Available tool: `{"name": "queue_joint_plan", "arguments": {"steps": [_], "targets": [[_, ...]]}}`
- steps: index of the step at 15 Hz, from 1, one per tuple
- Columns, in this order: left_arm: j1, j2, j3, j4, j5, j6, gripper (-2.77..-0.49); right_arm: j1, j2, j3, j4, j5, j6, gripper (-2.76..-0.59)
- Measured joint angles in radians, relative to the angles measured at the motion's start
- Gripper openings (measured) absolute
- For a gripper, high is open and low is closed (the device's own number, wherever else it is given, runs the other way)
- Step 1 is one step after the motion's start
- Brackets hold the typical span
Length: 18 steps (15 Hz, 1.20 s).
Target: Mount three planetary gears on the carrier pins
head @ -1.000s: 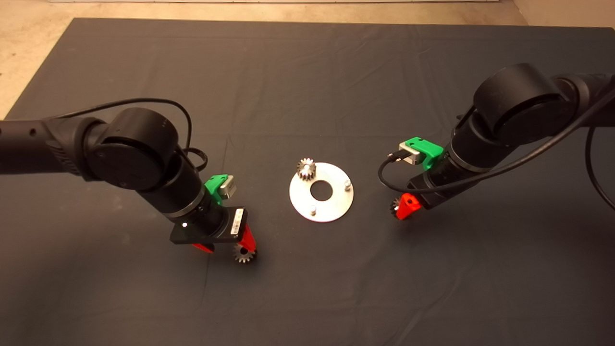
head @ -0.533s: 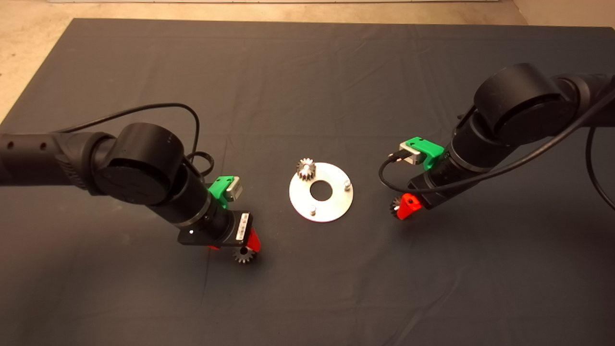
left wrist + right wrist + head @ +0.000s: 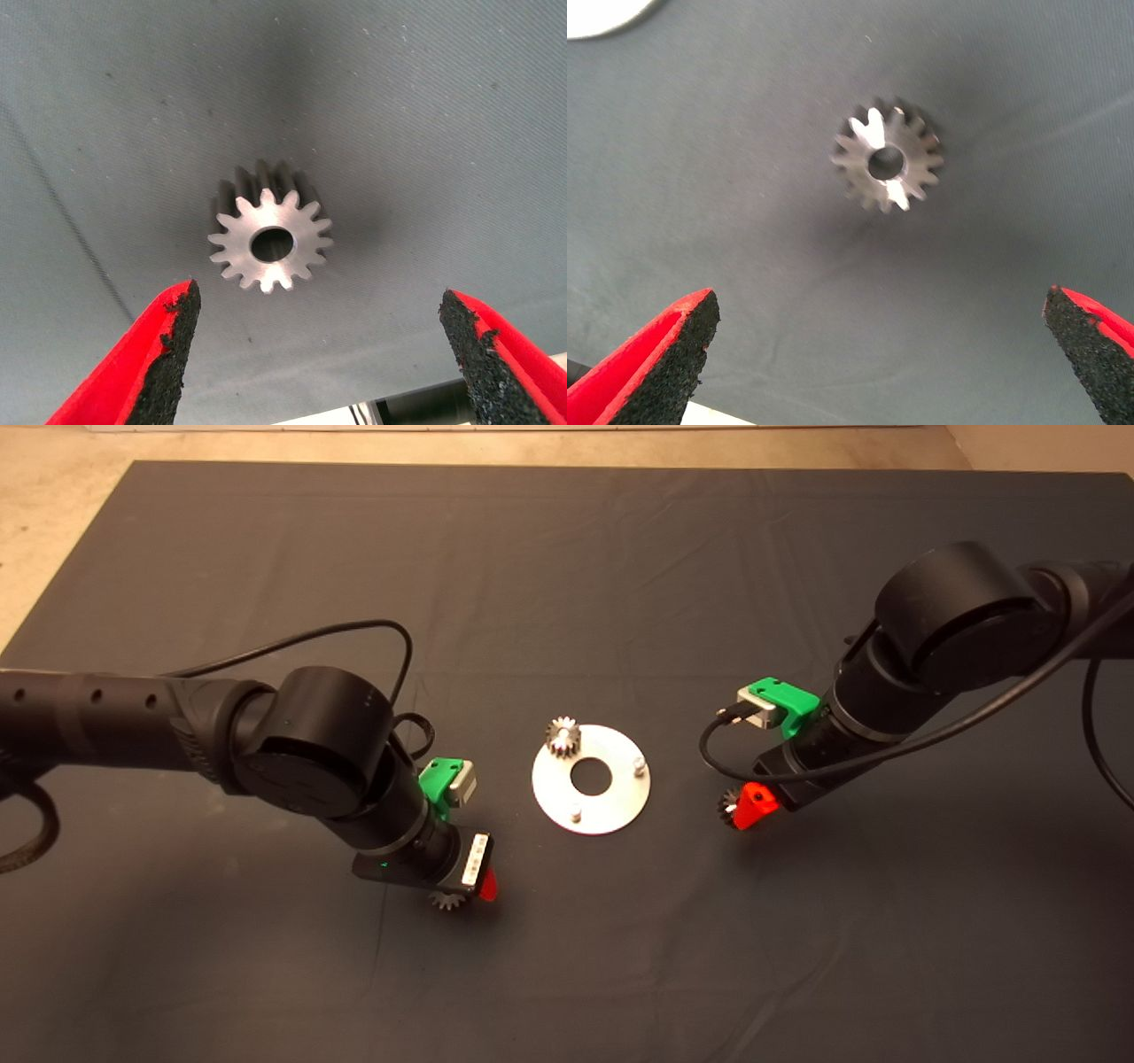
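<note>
A round silver disc (image 3: 613,804) lies mid-mat with one planetary gear (image 3: 563,737) seated on its far-left carrier pin. Two carrier pins (image 3: 639,764) (image 3: 576,812) stand bare. A second gear (image 3: 446,901) lies flat on the mat left of the disc. My left gripper (image 3: 462,893) hangs right over it, open, and the left wrist view shows that gear (image 3: 270,241) beyond the spread fingers (image 3: 173,319). A third gear (image 3: 726,804) lies right of the disc, partly hidden by my right gripper (image 3: 746,806). The right gripper (image 3: 879,303) is open above that gear (image 3: 887,165), not touching it.
The dark mat (image 3: 567,558) covers the table, with bare floor showing past its far and left edges. A black cable loops from each wrist. A sliver of the disc (image 3: 602,13) shows in a corner of the right wrist view.
My left arm has shifted slightly right, keeping its gripper over the gear on the mat. The right arm, the disc and the gears have not moved.
</note>
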Motion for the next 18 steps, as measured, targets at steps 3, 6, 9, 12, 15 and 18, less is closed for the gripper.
{"name": "queue_joint_plan", "arguments": {"steps": [3,6,9,12,15,18], "targets": [[0.022,0.017,0.0,0.028,0.004,0.0,-1.37,0.0,0.0,0.0,0.0,0.003,0.0,-0.62],[0.046,0.018,0.0,0.064,0.067,0.0,-1.37,0.0,-0.003,0.0,0.0,0.0,0.0,-0.62],[0.071,0.02,-0.001,0.076,0.079,0.0,-1.22,0.0,-0.001,0.001,0.0,0.0,0.0,-0.62],[0.071,0.019,-0.001,0.079,0.079,0.001,-1.22,0.0,-0.001,0.001,0.0,0.0,0.0,-0.62],[0.071,0.02,-0.001,0.082,0.079,0.001,-1.22,0.0,-0.001,0.001,0.0,0.0,0.0,-0.62],[0.071,0.019,-0.01,0.104,0.079,0.024,-1.22,0.0,-0.001,0.001,0.0,0.0,0.0,-0.62]]}}
